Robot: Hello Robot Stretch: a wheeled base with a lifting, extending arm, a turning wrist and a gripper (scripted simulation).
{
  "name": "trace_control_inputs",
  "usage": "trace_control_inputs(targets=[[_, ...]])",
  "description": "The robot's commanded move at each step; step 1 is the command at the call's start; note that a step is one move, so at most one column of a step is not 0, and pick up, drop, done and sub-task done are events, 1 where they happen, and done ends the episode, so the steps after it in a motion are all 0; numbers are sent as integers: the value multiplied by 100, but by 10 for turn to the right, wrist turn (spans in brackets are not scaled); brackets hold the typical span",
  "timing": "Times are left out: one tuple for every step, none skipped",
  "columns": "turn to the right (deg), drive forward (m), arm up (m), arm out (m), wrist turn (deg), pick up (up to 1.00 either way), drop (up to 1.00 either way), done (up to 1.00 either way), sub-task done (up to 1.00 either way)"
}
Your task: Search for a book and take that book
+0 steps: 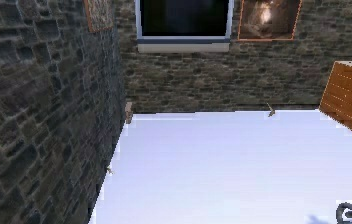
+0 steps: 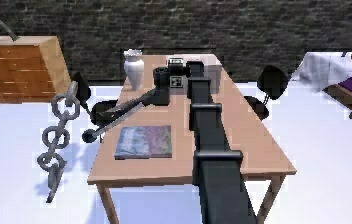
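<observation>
So we had found the book (image 2: 144,141): it lay flat on the table (image 2: 246,140), just beside the claw (image 2: 96,130). Whether the claw held anything we could not tell; the taking was not yet done.

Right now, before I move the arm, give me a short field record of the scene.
target: book lying flat on the wooden table
gripper: gripper up and slightly right of the book in the arm side view; whether it holds anything cannot be told
also on table: white vase, white box
beside table: black chair, chain sculpture
</observation>
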Motion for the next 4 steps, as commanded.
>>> trace_control_inputs(targets=[[0, 0, 0, 0, 450, 0, 0, 0, 0], [0, 0, 0, 0, 240, 0, 0, 0, 0], [0, 0, -30, 0, 0, 0, 0, 0, 0], [0, 0, 0, 0, 0, 100, 0, 0, 0]])
